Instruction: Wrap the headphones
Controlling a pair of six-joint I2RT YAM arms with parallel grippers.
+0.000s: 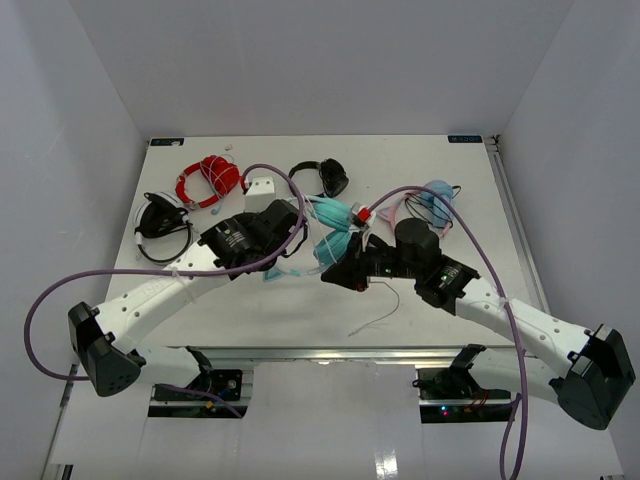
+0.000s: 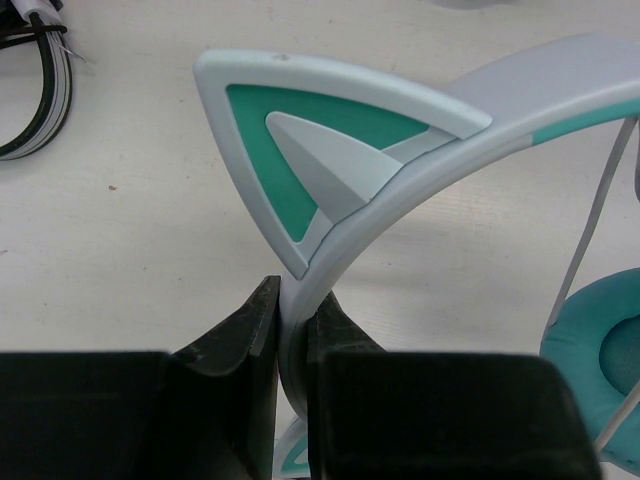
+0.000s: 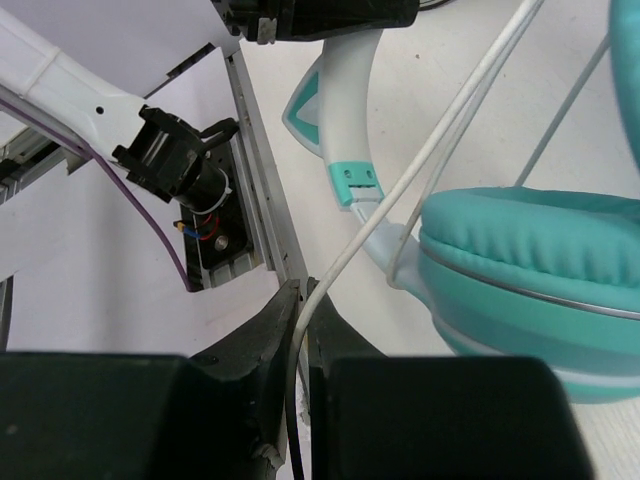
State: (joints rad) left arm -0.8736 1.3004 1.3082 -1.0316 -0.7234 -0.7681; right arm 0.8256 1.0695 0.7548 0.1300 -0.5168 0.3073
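Note:
The teal headphones (image 1: 332, 232) are held up over mid-table between both arms. My left gripper (image 2: 293, 310) is shut on their white-and-teal headband (image 2: 400, 180), just below a cat ear (image 2: 300, 140); a teal cup (image 2: 600, 350) shows at the right. My right gripper (image 3: 305, 300) is shut on the thin white cable (image 3: 420, 160), which runs up past a teal padded cup (image 3: 530, 260) and the headband (image 3: 345, 120). In the top view the right gripper (image 1: 335, 275) is just below the cups, and loose cable (image 1: 385, 310) trails toward the near edge.
Red headphones (image 1: 207, 180) and black-and-white headphones (image 1: 160, 225) lie at the back left, black headphones (image 1: 325, 177) at the back middle, pink-banded light-blue headphones (image 1: 432, 203) at the back right. The table's near rail (image 1: 330, 352) is close behind.

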